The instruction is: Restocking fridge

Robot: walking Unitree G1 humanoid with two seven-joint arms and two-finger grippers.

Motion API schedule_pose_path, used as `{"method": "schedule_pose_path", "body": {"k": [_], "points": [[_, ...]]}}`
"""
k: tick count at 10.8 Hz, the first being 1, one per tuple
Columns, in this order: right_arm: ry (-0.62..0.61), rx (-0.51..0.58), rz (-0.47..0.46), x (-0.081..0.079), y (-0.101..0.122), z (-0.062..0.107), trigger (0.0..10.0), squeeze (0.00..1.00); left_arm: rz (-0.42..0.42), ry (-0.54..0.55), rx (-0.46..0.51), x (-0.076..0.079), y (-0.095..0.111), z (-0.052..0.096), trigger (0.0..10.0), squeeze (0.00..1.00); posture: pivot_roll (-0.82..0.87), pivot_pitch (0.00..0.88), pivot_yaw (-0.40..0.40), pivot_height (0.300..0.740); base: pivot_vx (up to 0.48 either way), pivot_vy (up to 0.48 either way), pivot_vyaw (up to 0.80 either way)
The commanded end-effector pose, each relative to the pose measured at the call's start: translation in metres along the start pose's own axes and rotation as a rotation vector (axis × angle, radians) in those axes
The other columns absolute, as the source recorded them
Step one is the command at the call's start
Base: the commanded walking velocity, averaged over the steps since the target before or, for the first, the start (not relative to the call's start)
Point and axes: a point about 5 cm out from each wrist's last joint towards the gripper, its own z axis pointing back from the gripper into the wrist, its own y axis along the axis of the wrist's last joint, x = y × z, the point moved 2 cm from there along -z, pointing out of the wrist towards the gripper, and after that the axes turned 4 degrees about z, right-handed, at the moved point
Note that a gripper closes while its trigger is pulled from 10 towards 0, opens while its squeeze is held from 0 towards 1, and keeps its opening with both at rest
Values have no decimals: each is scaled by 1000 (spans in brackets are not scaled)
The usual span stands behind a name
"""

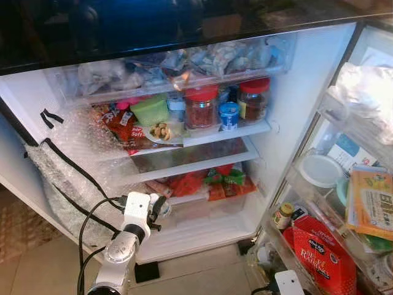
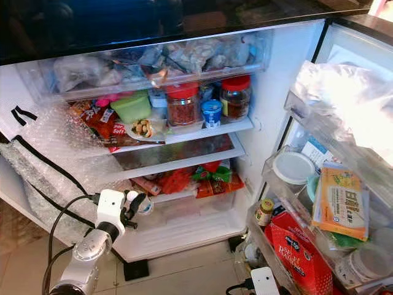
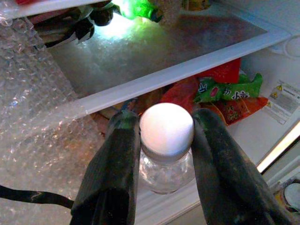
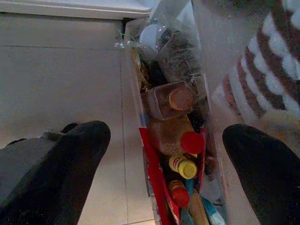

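Observation:
My left gripper point(image 1: 157, 209) is shut on a small clear bottle with a white cap point(image 3: 166, 127). The black fingers point(image 3: 115, 164) press on both sides of its neck. It hangs in front of the open fridge's lower shelf point(image 1: 202, 195), where red and green snack packets point(image 3: 220, 89) lie. Just above is a glass shelf point(image 1: 190, 157). My right gripper point(image 4: 166, 136) is open over the door's bottom bin, above bottles with red and yellow caps point(image 4: 185, 161).
The top shelf holds two red-lidded jars point(image 1: 201, 106), a green tub point(image 1: 150, 111) and a blue cup point(image 1: 229, 115). Bubble wrap point(image 1: 67, 153) and black cables line the left wall. Door bins on the right hold a red bag point(image 1: 322, 255) and a yellow packet point(image 1: 371, 203).

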Motion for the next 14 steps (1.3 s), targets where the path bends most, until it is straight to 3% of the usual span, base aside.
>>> {"method": "schedule_pose_path", "body": {"k": [1, 8, 14], "points": [[16, -13, -15, -5, -2, 1, 10000, 0, -2, 2, 13, -2, 4, 1, 10000, 0, -85, 23, 45, 740, 270, 0, 0], [20, 5, -13, -6, 3, 0, 10000, 0, 2, -1, 14, -2, 3, 2, 10000, 0, -80, 24, 43, 740, 296, 0, 0], [32, 46, -28, -9, 12, 0, 10000, 0, 12, -17, 22, 3, 1, 7, 10000, 0, -81, 26, 43, 740, 0, 0, 0]]}}
